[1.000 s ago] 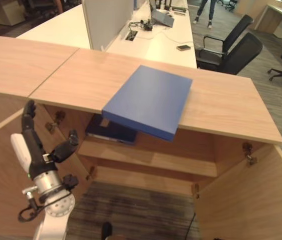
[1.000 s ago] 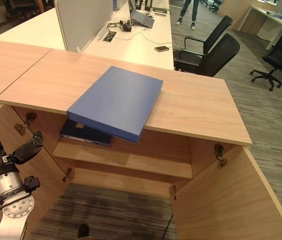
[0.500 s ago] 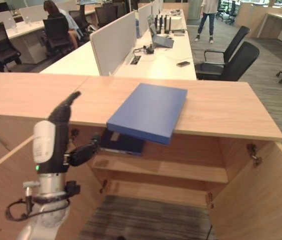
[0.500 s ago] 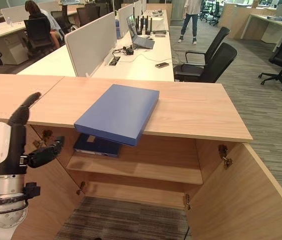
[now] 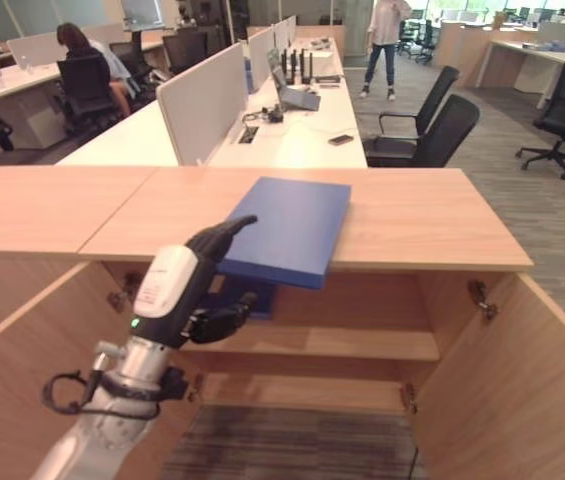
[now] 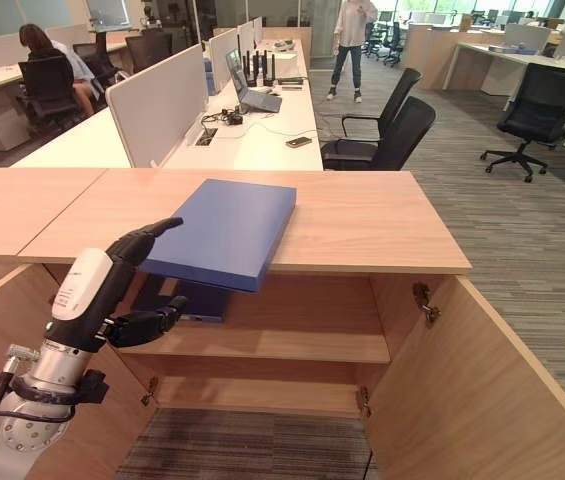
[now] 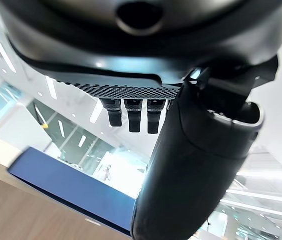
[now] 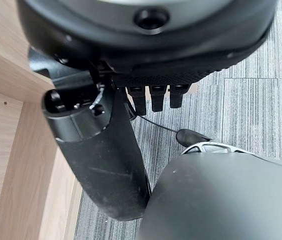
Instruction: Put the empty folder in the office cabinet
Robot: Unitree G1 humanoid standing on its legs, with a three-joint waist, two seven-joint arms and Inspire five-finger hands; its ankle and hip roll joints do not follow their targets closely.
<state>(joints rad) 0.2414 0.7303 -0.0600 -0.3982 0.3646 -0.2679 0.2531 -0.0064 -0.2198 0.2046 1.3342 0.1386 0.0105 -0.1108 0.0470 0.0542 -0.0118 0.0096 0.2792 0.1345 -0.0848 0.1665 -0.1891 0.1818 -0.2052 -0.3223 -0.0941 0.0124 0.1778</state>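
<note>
A flat blue folder (image 5: 292,225) lies on the wooden cabinet top (image 5: 417,215), its near edge overhanging the open front. My left hand (image 5: 198,268) is raised just before the folder's near left corner, open. Its straight fingers (image 6: 148,233) are level with the folder's top and its thumb (image 6: 148,322) sits below the overhang. I cannot tell whether it touches. In the left wrist view the folder (image 7: 66,187) shows as a blue band past the thumb (image 7: 195,165). My right hand (image 8: 101,160) hangs open low beside a cabinet wall, above the carpet.
Both cabinet doors (image 5: 522,380) stand open. A dark folder (image 6: 194,301) lies on the upper shelf (image 5: 362,342) under the overhang. Behind the cabinet are white desks (image 5: 292,135), office chairs (image 5: 437,115), a seated person (image 5: 87,60) and a standing one (image 5: 382,40).
The camera has tilted up. My left hand rose and moved right, from beside the left door to the folder's near left corner.
</note>
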